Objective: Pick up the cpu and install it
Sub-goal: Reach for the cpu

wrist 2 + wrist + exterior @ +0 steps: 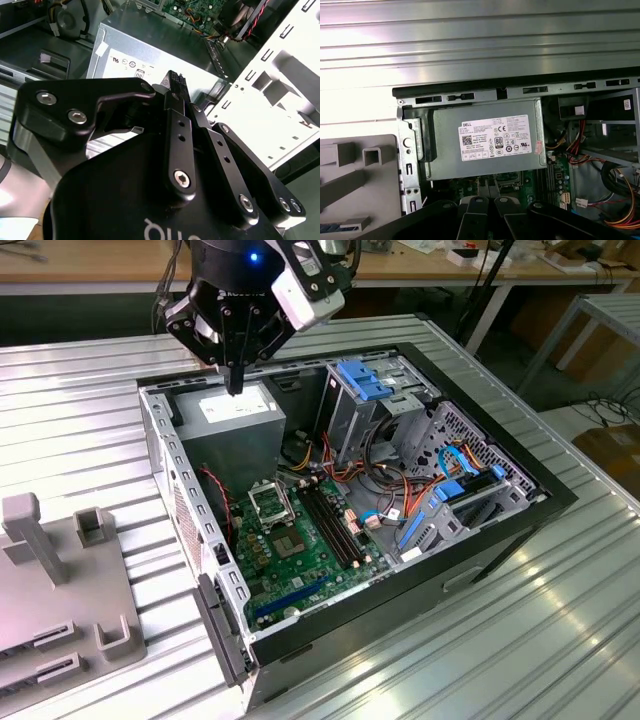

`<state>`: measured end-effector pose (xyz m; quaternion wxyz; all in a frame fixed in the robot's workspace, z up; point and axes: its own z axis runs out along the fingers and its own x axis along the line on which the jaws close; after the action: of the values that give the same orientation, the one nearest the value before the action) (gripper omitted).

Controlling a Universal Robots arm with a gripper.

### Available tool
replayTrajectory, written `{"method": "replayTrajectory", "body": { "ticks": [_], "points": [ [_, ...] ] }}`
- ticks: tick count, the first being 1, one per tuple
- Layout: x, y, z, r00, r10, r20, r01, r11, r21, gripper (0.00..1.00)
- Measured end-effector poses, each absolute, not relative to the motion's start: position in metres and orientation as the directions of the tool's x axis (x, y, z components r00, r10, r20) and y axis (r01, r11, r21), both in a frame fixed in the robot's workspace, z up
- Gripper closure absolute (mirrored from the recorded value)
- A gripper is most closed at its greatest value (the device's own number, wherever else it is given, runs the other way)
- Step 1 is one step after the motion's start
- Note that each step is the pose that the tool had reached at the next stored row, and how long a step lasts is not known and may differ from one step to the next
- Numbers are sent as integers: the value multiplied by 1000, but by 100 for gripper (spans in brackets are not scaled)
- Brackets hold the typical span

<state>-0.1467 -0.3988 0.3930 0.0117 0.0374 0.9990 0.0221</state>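
Gripper (235, 386) fingers pressed shut, holding nothing, poised over power supply (240, 412) inside open case (160, 435). Cpu (290, 543) socket, grey square, lies flat on motherboard (325, 570) just beside its raised frame, well apart from gripper.

The counter (80, 390) is silvery, patterned with long ribs. The case (360, 630) is black. The motherboard (300, 550) is green. Next to the motherboard, the power supply (445, 150) is grey with a white label (494, 137). Blue latches (365, 380) and red, orange and yellow wires (375, 465) lie beyond the motherboard. The gripper (235, 387) is black.
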Motion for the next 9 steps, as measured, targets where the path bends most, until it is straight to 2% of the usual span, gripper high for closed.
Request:
{"method": "replayTrajectory", "body": {
  "ticks": [9],
  "points": [
    [-150,-399,393,-997,75,-21,74,996,45,89]
  ]
}}
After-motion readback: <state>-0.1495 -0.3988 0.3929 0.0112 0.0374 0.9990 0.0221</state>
